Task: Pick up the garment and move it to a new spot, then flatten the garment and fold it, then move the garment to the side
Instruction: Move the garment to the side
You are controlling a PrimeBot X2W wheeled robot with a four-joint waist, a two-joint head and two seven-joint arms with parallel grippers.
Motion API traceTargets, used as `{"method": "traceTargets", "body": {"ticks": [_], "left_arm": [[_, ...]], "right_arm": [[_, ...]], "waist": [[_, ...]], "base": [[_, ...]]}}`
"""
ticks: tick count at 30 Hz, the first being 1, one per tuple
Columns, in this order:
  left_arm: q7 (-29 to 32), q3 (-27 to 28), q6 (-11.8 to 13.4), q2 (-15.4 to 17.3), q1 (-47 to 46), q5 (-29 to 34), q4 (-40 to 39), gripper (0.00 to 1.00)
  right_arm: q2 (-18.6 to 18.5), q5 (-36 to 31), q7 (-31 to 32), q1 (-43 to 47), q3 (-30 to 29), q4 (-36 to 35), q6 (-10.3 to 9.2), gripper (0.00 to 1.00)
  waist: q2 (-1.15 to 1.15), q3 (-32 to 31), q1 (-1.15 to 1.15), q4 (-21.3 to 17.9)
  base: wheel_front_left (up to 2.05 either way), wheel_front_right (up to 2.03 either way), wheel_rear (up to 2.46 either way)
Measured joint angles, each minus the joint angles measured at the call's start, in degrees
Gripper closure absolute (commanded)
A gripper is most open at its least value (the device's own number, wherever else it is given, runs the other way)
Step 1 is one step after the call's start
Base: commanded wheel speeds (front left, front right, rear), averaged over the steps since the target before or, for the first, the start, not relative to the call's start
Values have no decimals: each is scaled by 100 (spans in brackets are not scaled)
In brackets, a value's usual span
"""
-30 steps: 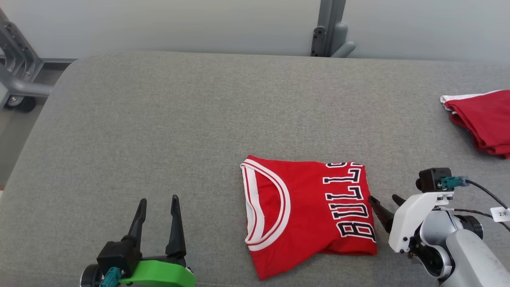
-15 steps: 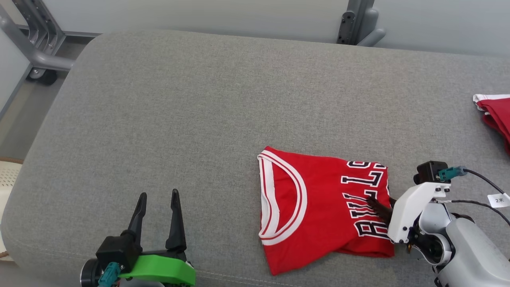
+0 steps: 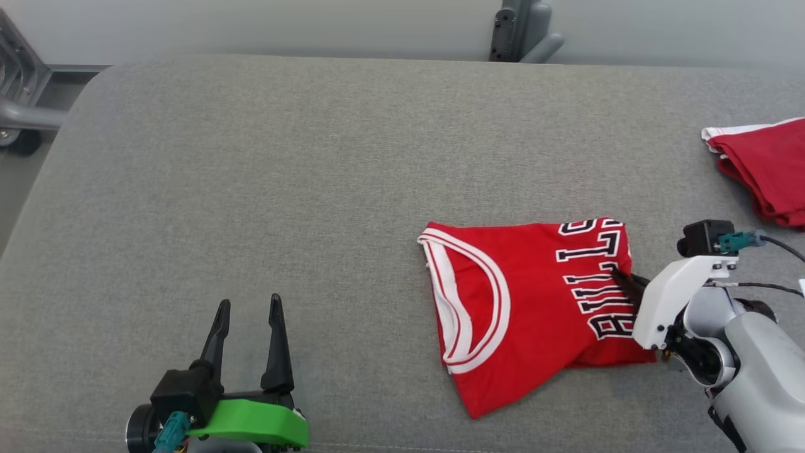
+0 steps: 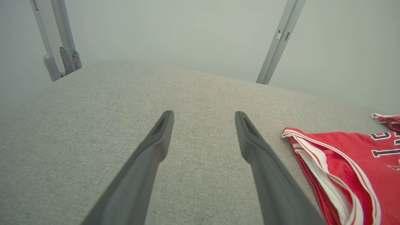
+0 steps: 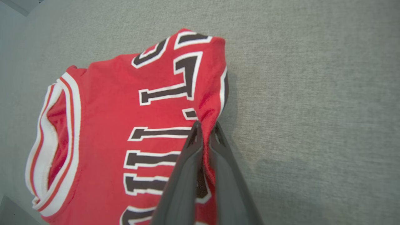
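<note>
The garment [image 3: 528,302] is a folded red jersey with white-trimmed neckline and black letters, lying on the grey cushion right of centre. My right gripper [image 3: 619,277] is shut on its right edge; in the right wrist view the two dark fingers [image 5: 187,162] pinch a raised fold of the garment [image 5: 109,125] between them. My left gripper [image 3: 248,311] stands open at the lower left, well clear of the jersey. In the left wrist view the left gripper [image 4: 203,117] has bare cushion between its fingers, with the garment [image 4: 350,168] at the right edge.
A second red cloth [image 3: 764,170] lies at the far right of the grey cushion [image 3: 283,189]. A grey metal post [image 3: 516,31] stands behind the cushion, and a wheeled metal frame [image 3: 19,113] is beyond its left end.
The right gripper moved onto the jersey's right edge and closed on it, and the edge is lifted and pulled slightly. The head camera shifted. The left gripper stayed put.
</note>
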Motion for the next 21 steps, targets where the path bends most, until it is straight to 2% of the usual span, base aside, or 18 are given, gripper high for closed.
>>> {"method": "traceTargets", "body": {"ticks": [10, 21], "left_arm": [[0, -68, -77, -1, -200, 119, -16, 0], [1, -154, -256, -3, -581, 438, 131, 0]], "right_arm": [[-495, -176, -74, -204, -386, -13, -1, 100], [-422, -375, -127, -324, -655, -163, -1, 100]], "waist": [[0, 74, 0, -777], [0, 313, 0, -1862]], "base": [[0, 0, 0], [0, 0, 0]]}}
